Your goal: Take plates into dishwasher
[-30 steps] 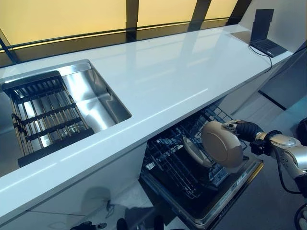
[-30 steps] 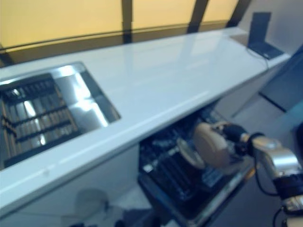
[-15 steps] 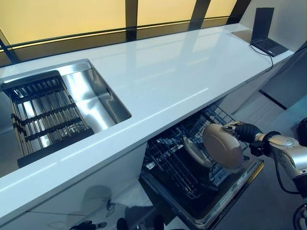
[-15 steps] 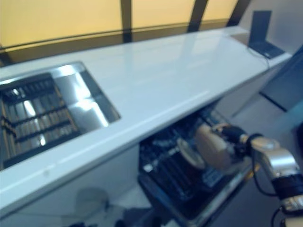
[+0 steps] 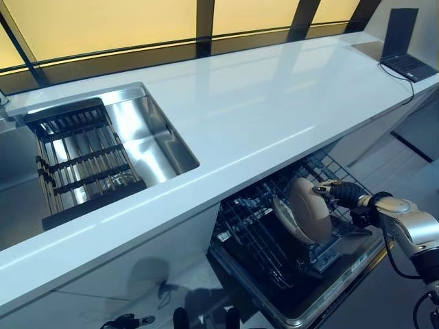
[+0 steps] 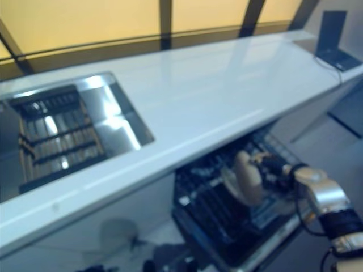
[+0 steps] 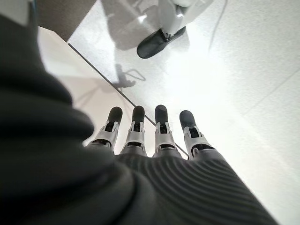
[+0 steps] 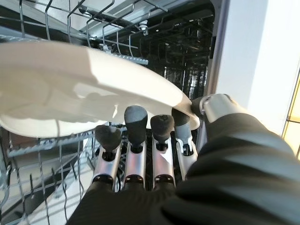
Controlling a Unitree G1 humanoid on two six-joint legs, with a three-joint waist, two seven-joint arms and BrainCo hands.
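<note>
My right hand [image 5: 345, 194] reaches in from the right over the pulled-out lower rack [image 5: 250, 236] of the dishwasher and is shut on a beige plate [image 5: 310, 209]. The plate stands nearly on edge, low among the rack's wires. In the right wrist view the plate [image 8: 70, 98] lies across the fingers [image 8: 136, 154], with the thumb on its rim. A second plate [image 5: 282, 214] stands in the rack just left of the held one. My left hand [image 7: 159, 136] shows in its wrist view and at the bottom edge of the left eye view, fingers straight, hanging over the floor.
The white countertop [image 5: 274, 103] overhangs the dishwasher. A steel sink [image 5: 147, 144] with a black drying rack [image 5: 79, 161] is at the left. A laptop [image 5: 406, 48] sits at the far right end. The dishwasher door [image 5: 333, 298] lies open below the rack.
The view has shifted. My right hand has lowered the plate and turned it more edge-on, bringing it closer to the plate standing in the rack.
</note>
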